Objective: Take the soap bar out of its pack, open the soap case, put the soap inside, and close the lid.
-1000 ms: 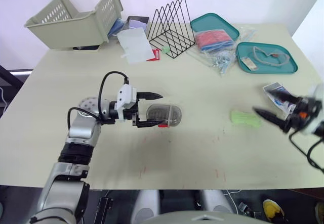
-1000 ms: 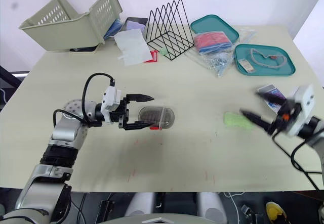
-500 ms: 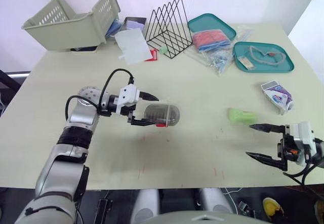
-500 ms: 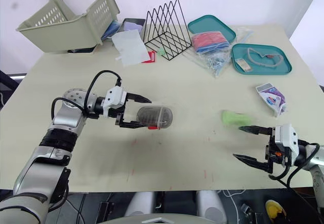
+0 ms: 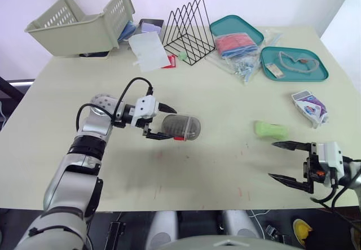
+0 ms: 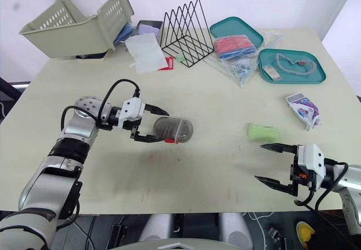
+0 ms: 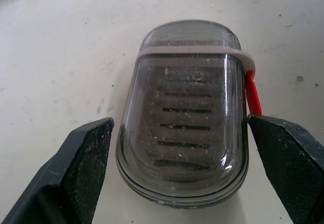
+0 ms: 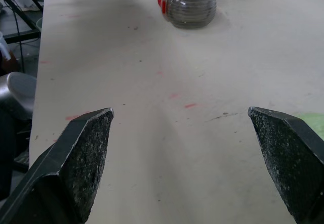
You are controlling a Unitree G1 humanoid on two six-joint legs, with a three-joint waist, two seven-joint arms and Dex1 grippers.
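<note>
The smoky clear soap case (image 5: 184,128) with a red latch lies shut on the table's middle. My left gripper (image 5: 171,124) is open and straddles the case's left end, one finger close along each side (image 7: 180,125). The green soap bar (image 5: 271,130) lies bare on the table to the right. Its white and purple pack (image 5: 308,106) rests further right, near the table edge. My right gripper (image 5: 272,160) hovers open near the front edge, just in front of the soap, holding nothing. In the right wrist view the case (image 8: 190,1) lies far ahead.
Along the back stand a tipped beige basket (image 5: 79,24), a black wire rack (image 5: 189,30), a white sheet (image 5: 149,49) and two teal trays (image 5: 240,27) (image 5: 296,64) with bags and small items. Bare tabletop stretches between the case and the soap.
My right gripper has pulled back from beside the soap and pack toward the table's front edge, still open. My left gripper has stayed around the case's end.
</note>
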